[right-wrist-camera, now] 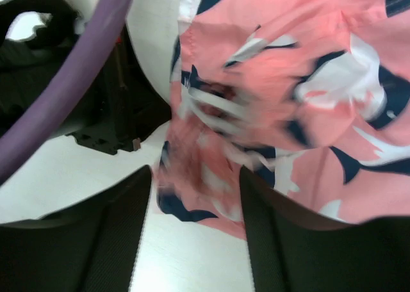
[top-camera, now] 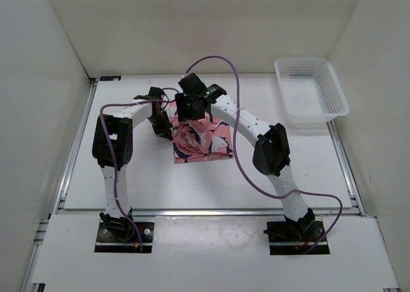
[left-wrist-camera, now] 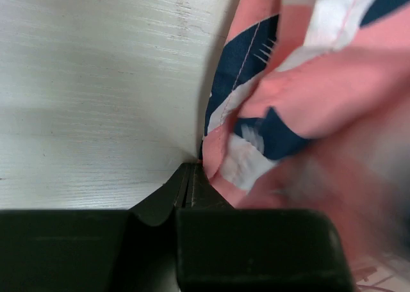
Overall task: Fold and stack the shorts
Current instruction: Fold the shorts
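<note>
Right gripper (right-wrist-camera: pixel 195 183) loomed close, jaws parted above the shark-print shorts (top-camera: pixel 200 143) — they lay bunched mid-table (top-camera: pixel 141 183); left gripper (left-wrist-camera: pixel 190 173) sat pressed shut — tips at their hem.

shorts (top-camera: pixel 198 143): salmon pink, navy-and-white shark print all over. basket (top-camera: pixel 311 90): white mesh. cable (right-wrist-camera: pixel 73 71): purple. table (top-camera: pixel 141 183): white, faint grain.
</note>
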{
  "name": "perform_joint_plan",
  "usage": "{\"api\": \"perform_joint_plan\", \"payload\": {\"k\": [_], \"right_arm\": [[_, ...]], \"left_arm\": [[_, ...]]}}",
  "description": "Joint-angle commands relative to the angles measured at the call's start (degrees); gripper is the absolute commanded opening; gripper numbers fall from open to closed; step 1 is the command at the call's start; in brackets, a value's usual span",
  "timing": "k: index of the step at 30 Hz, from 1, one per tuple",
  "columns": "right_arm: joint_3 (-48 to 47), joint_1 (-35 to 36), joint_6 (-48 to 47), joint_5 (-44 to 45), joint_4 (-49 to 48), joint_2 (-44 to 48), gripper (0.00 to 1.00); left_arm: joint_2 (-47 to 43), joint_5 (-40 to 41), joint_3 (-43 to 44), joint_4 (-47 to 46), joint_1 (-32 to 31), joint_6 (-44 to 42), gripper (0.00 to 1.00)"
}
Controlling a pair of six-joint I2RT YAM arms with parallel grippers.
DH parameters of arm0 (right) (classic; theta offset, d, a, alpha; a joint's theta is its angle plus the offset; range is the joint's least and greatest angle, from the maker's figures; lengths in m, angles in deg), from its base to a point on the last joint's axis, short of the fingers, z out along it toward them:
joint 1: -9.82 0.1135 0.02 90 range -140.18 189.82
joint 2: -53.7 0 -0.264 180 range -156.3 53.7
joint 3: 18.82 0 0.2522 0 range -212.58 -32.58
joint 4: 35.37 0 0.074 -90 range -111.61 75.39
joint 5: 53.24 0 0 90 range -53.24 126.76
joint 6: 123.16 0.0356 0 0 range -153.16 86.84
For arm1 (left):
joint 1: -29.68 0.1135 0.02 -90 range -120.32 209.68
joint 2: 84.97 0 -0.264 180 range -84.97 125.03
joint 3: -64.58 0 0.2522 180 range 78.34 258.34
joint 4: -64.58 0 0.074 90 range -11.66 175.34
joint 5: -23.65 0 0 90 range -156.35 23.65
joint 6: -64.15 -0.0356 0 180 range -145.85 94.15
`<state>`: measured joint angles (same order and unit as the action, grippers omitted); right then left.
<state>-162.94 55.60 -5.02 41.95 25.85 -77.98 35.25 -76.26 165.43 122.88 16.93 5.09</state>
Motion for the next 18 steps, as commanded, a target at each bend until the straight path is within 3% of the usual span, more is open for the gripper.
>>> {"api": "perform_joint_plan", "payload": {"k": [1, 4, 8, 9, 11, 14, 15, 18], "right_arm": [[6.6, 0.1, -0.4, -2.8, -8.2, 6.7, 0.67], [14.0, 0.1, -0.9, 1.1, -9.5, 12.5, 0.64], [27.1, -1.3, -0.9, 3.0, -12.6, 22.2, 0.31], [29.4, -2.2, -0.9, 3.8, -13.1, 23.6, 0.15], [35.9, -4.2, -0.4, 4.8, -13.1, 27.2, 0.03], [44.1, -6.1, -0.4, 5.4, -13.1, 32.2, 0.00], [46.0, -7.8, 0.2, 5.4, -13.1, 33.4, 0.00], [51.4, -11.2, 0.8, 5.9, -12.6, 38.1, 0.02]], "left_arm": [[1.9, 1.2, -0.6, -1.4, -0.2, -0.4, 0.10], [1.9, 1.2, -0.6, -1.4, -0.2, -0.4, 0.10], [1.2, 1.2, -0.6, -1.4, -0.2, -0.4, 0.10], [0.5, 1.2, -0.6, -1.4, -0.2, -0.4, 0.10], [-1.5, 1.8, -1.1, -0.8, -0.2, -1.0, 0.13], [-6.9, 5.1, -1.1, 1.4, 1.0, -1.0, 0.20], [-8.7, 6.6, -0.5, 3.3, 1.0, -1.0, 0.29], [-15.1, 12.4, 2.0, 6.5, 1.0, -2.0, 0.42]]}}
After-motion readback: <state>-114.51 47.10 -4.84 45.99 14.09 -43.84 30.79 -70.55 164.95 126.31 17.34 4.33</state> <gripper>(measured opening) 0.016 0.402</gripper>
